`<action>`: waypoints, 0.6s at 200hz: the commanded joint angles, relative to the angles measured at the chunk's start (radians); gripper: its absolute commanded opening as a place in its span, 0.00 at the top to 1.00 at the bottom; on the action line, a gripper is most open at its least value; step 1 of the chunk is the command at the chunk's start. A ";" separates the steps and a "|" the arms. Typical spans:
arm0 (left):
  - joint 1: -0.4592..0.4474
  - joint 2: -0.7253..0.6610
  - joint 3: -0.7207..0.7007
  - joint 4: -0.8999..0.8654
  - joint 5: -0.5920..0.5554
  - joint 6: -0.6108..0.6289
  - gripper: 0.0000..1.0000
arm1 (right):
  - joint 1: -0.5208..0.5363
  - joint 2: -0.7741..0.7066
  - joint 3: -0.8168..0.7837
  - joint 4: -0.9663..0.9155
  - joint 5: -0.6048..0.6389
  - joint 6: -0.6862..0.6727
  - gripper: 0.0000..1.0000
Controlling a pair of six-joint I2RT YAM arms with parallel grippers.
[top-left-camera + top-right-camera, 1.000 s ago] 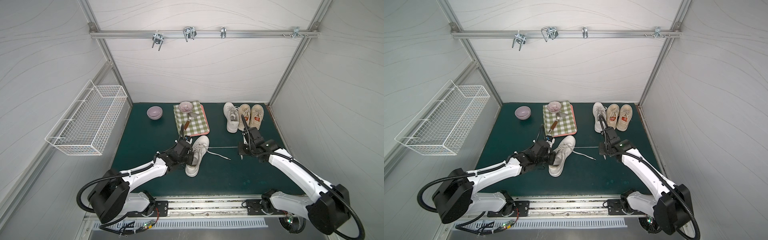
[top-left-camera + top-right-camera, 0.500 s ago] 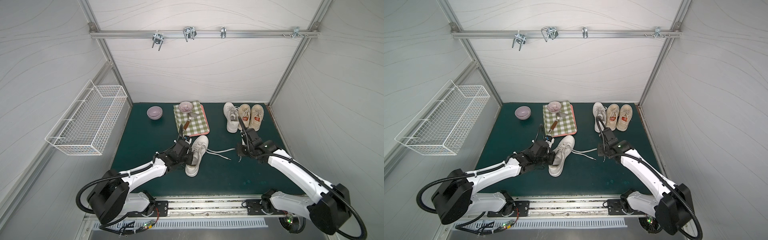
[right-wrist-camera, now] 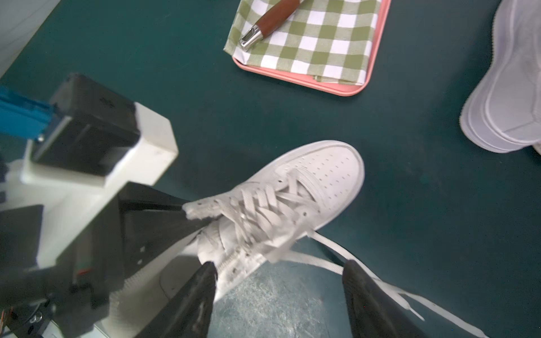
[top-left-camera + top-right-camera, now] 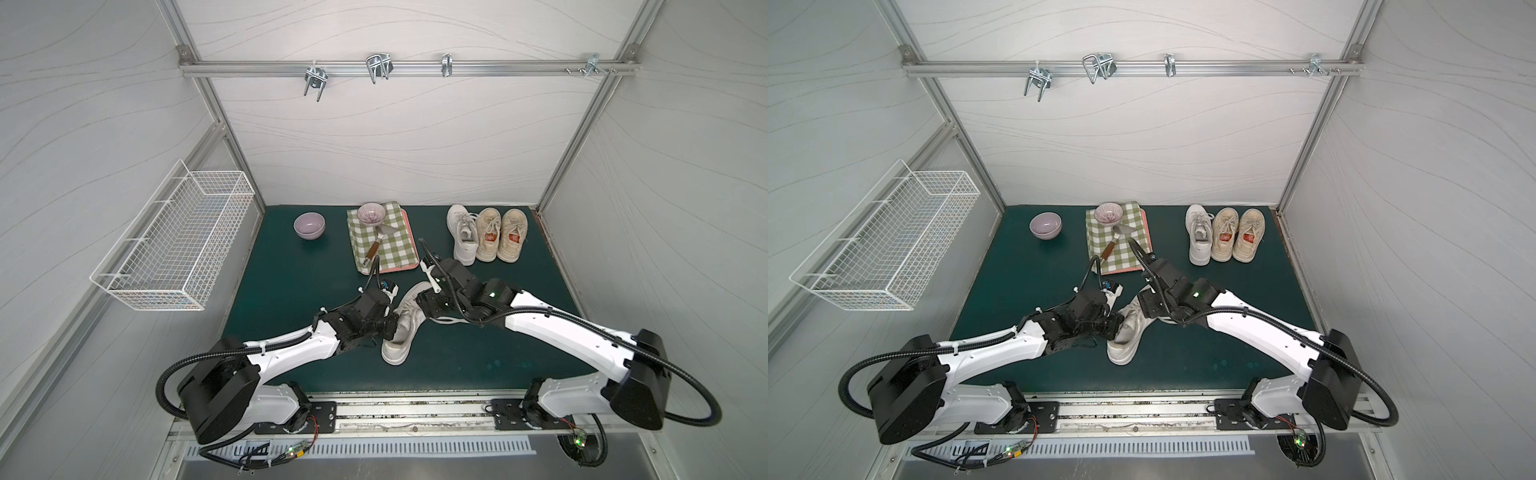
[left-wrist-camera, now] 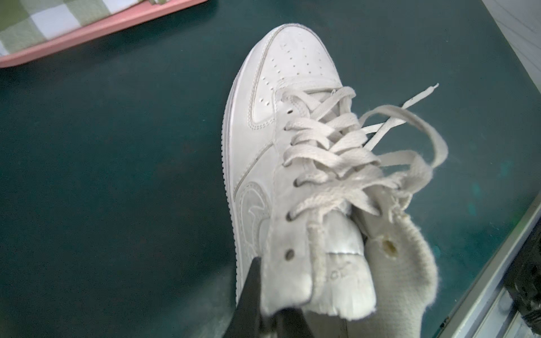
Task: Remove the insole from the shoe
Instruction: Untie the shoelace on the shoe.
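In a top view the shoe is lying mid-scene, toe far, with the left gripper clamping its left side. The right gripper, a second ago out right pulling the lace taut, is now hanging over the shoe. The left wrist view is showing the eyelet flap pinched. In the right wrist view the right fingers are standing wide, empty. Loosening seems over, and the unseen insole is presumably still inside.

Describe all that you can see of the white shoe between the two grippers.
The white shoe is a worn, leather-like sneaker with a perforated toe, ribbed sole edge and frayed collar. Its laces are loose, ends trailing on the green mat. It stands sole down, toe toward the back. The left gripper pinches its eyelet flap; no insole shows.
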State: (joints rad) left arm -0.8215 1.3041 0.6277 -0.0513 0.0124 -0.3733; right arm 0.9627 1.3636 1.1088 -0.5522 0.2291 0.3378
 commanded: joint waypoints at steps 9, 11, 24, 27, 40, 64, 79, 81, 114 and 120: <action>-0.026 0.013 0.073 0.090 -0.005 -0.016 1.00 | 0.022 0.050 0.017 0.013 -0.015 -0.029 0.33; -0.026 0.013 0.073 0.090 -0.004 -0.016 1.00 | 0.023 0.050 0.016 0.014 -0.015 -0.030 0.33; -0.027 0.012 0.072 0.093 0.000 -0.015 1.00 | 0.029 0.067 0.007 0.015 -0.019 -0.030 0.35; -0.027 0.012 0.072 0.092 0.000 -0.015 1.00 | 0.030 0.070 0.005 0.016 -0.020 -0.030 0.35; -0.028 0.009 0.071 0.091 0.000 -0.013 1.00 | 0.035 0.084 -0.002 0.016 -0.015 -0.031 0.39; -0.028 0.004 0.067 0.092 -0.003 -0.014 1.00 | 0.037 0.108 -0.005 0.008 0.011 -0.026 0.45; -0.027 0.006 0.068 0.094 0.001 -0.013 1.00 | 0.038 0.121 -0.003 0.008 0.016 -0.032 0.48; -0.027 0.008 0.067 0.095 0.000 -0.013 1.00 | 0.039 0.123 -0.002 0.006 0.017 -0.032 0.49; -0.027 0.014 0.070 0.095 0.001 -0.013 1.00 | 0.043 0.143 0.002 0.003 0.022 -0.040 0.53; -0.027 0.014 0.070 0.096 0.001 -0.013 1.00 | 0.043 0.148 0.002 0.003 0.024 -0.040 0.54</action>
State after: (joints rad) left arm -0.8452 1.3193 0.6399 -0.0483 0.0109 -0.3740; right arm 0.9966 1.4902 1.1088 -0.5468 0.2340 0.3119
